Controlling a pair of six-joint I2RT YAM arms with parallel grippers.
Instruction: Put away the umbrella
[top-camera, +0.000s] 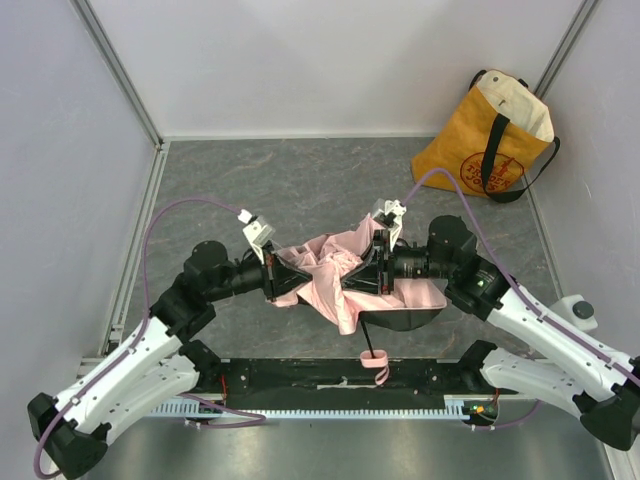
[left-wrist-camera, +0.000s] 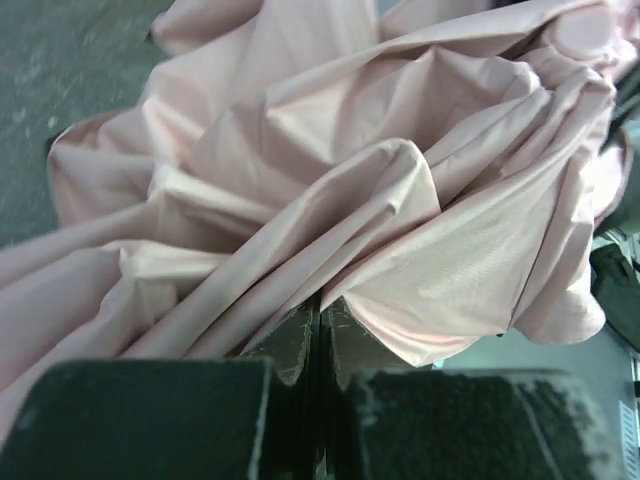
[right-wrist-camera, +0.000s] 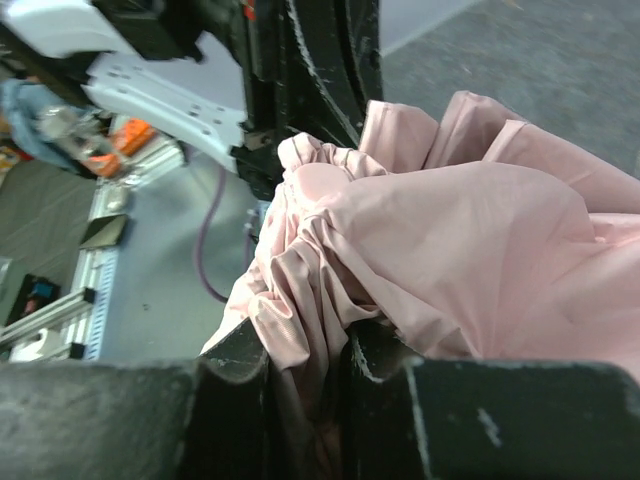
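While held up bunched, umbrella (top-camera: 335, 288), handle (top-camera: 377, 366) pointing nearward

Pink umbrella (left-wrist-camera: 400, 200), pinched by end effector (left-wrist-camera: 320, 312)

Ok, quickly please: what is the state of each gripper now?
Left gripper: closed, pinching the pale pink fabric folding umbrella.
Right gripper: closed on the same umbrella's bunched fabric.
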